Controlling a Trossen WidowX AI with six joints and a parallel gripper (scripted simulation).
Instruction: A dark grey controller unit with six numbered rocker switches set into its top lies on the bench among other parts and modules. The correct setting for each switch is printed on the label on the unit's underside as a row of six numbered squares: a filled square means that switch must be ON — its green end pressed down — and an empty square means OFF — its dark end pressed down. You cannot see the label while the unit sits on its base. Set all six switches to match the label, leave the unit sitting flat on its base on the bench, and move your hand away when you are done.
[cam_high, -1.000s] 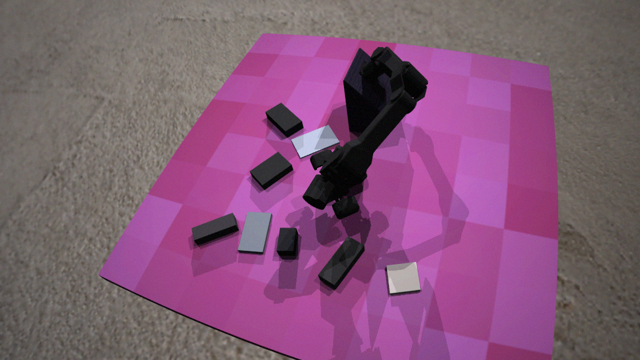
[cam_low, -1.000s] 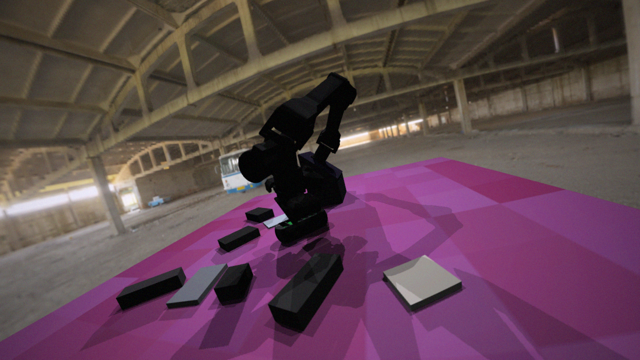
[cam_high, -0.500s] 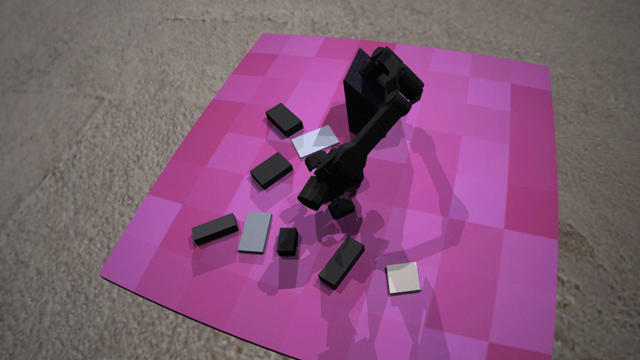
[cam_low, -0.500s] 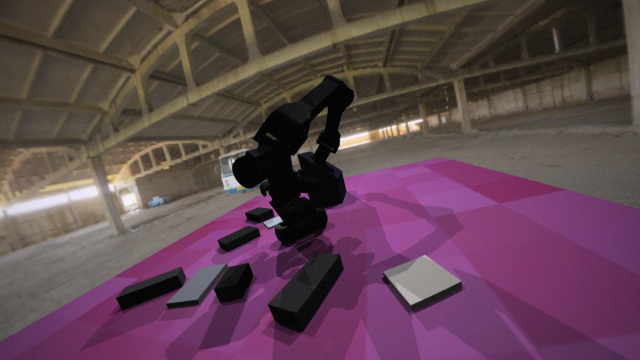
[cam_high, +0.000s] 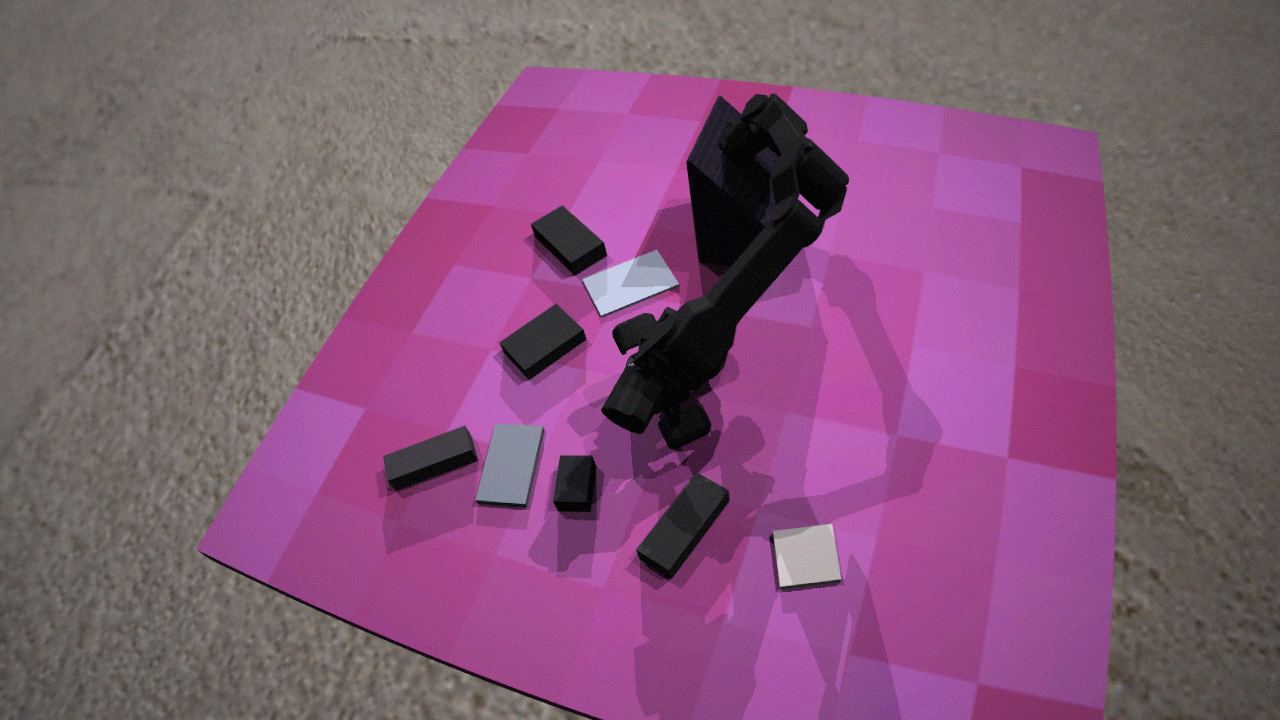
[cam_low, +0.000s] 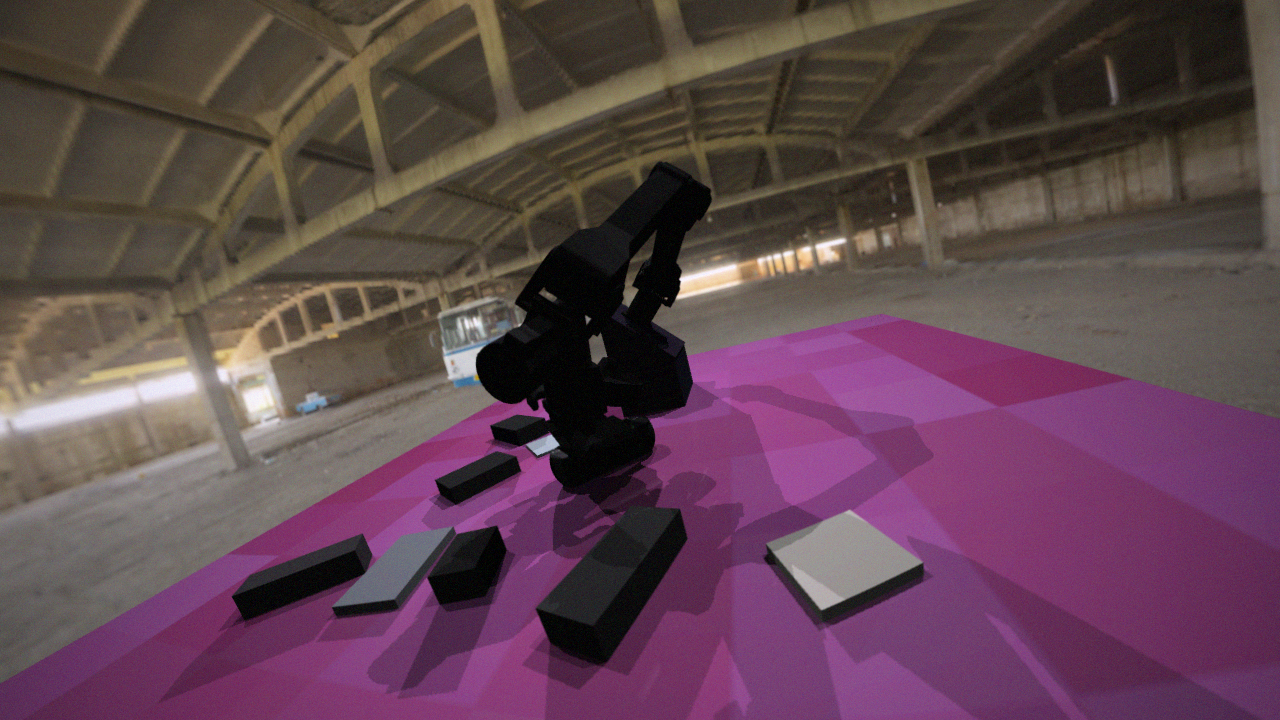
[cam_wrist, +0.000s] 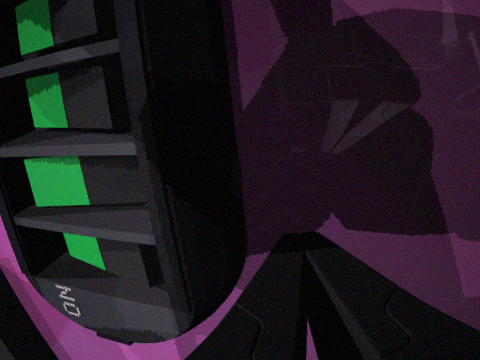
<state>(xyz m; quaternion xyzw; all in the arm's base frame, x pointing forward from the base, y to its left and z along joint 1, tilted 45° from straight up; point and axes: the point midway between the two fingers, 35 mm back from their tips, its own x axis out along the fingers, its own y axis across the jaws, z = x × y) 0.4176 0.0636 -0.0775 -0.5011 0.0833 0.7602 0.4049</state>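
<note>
The dark grey controller unit (cam_wrist: 75, 146) (cam_low: 613, 452) sits switches-up on the bench. The arm covers nearly all of it in the top view. The wrist view shows it large at the left, cut off by the frame edge. Four rocker switches show there, each with a green half left and a dark half right; which ends are pressed I cannot tell surely. White "ON" lettering marks its lower end. The label underneath and the other switches are hidden. My gripper (cam_wrist: 299, 249) is shut and empty, its tips together beside the unit's lower end in the wrist view.
Dark blocks (cam_high: 543, 340) (cam_high: 568, 240) (cam_high: 429, 457) (cam_high: 574, 483) (cam_high: 682, 526) lie around the unit. A pale plate (cam_high: 637, 282), a grey plate (cam_high: 510, 465) (cam_low: 393, 573) and a cream square (cam_high: 807, 557) (cam_low: 844, 562) lie flat. The arm's base block (cam_high: 711, 197) stands behind.
</note>
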